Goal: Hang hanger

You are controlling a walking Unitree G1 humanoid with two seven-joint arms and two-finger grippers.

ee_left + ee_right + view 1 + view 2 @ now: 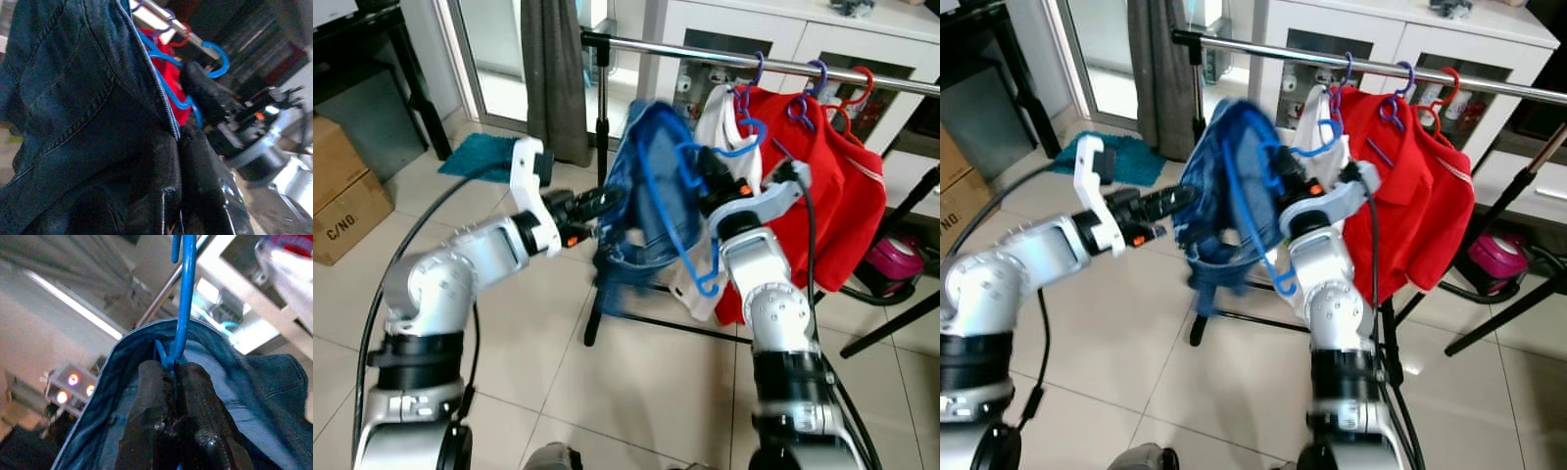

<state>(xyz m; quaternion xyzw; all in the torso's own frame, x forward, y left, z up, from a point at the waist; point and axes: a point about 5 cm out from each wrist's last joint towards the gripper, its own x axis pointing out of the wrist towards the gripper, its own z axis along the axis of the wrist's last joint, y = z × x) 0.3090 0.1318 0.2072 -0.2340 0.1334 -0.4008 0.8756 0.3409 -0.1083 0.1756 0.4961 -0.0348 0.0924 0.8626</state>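
Below the rail (705,54), the right gripper (176,382) pinches the blue hanger (185,308); the left gripper (178,161) pinches the denim garment (651,186), steadying it for hooking.

Chrome rail (705,56) with hung red shirt (822,186)

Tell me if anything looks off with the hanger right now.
The blue hanger is tilted well off level, its hook not yet on the rail; the denim garment bunches between both grippers.
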